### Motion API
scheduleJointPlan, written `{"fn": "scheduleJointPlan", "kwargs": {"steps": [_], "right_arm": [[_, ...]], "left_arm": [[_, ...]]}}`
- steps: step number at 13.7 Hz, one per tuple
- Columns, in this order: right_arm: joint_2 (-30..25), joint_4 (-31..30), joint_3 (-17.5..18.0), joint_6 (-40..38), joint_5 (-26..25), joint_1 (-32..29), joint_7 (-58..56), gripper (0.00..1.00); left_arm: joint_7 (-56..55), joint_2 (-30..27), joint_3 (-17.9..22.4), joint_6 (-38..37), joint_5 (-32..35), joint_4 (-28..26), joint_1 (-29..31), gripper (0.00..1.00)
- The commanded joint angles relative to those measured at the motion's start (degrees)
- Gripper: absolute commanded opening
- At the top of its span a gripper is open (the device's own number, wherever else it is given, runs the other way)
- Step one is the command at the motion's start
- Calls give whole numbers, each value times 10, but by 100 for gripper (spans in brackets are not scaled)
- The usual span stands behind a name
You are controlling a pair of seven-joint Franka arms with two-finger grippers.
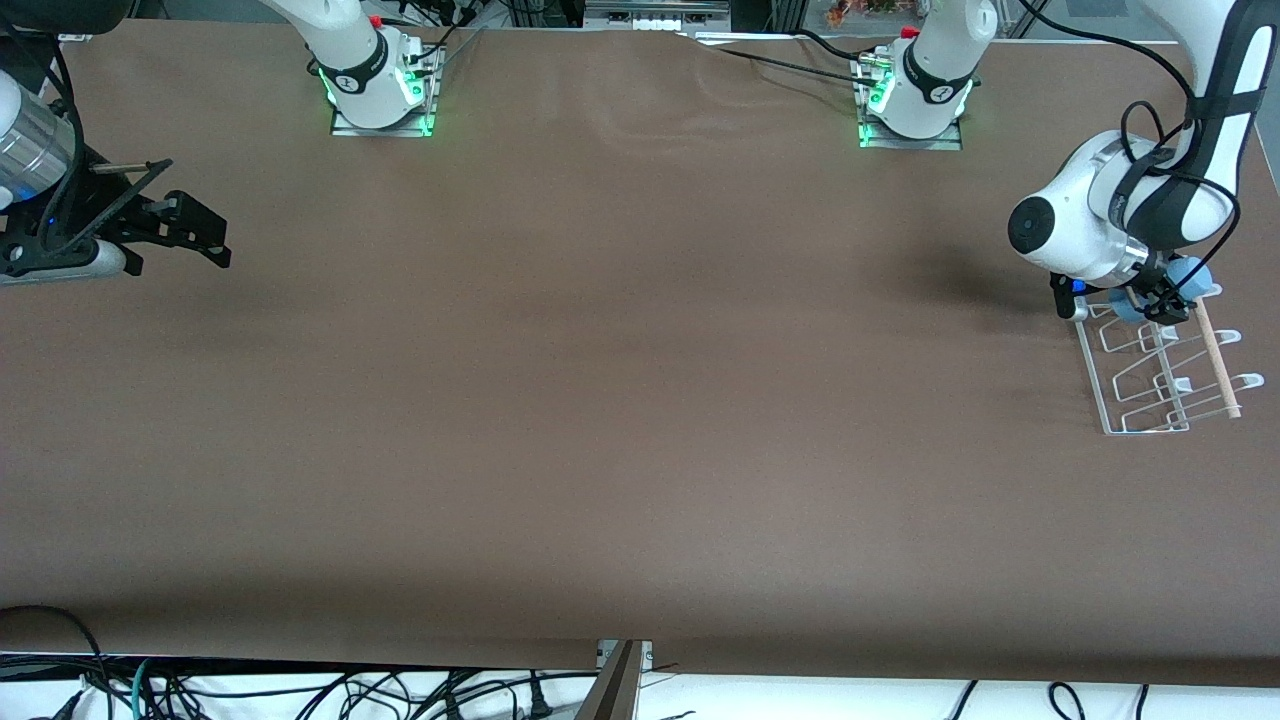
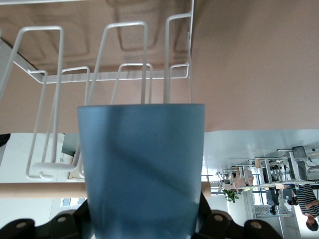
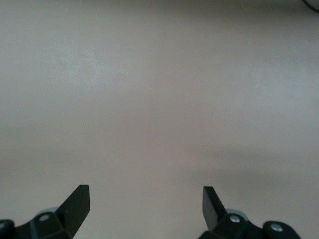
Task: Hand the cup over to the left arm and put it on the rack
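One cup being released by left pincer over one rack, right pincer apart, waiting.

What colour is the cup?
Light blue, plain; the cup shows best in the left wrist view.

lt-blue cup being released over white wire rack; w/ wooden dowel

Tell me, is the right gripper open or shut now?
Open. The right gripper holds nothing: its two fingertips stand wide apart with only bare table between them.
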Motion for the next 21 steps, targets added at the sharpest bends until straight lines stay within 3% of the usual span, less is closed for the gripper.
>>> {"fn": "scheduleJointPlan", "kwargs": {"steps": [1, 6, 8, 10, 12, 16, 21], "right_arm": [[-1, 7, 1, -3, -4, -4, -11, 100], [0, 7, 1, -1, -2, -4, -11, 100], [0, 7, 1, -1, -3, -4, -11, 100], [0, 7, 1, 0, -2, -4, -11, 100], [0, 7, 1, 0, -2, -4, -11, 100], [0, 7, 1, 0, -2, -4, -11, 100], [0, 7, 1, 0, -1, -5, -11, 100]], "left_arm": [[19, -16, -2, 6, -19, 25, 6, 100], [49, -30, -2, 3, -59, 44, 7, 100], [50, -46, -2, -18, -163, 89, 8, 100], [63, -41, -4, -97, -312, 180, 6, 100], [59, -41, -5, -130, -436, 266, 1, 100], [31, -33, -16, -199, -555, 375, -10, 100], [-202, -28, -45, -334, -719, 487, -21, 100]]}}
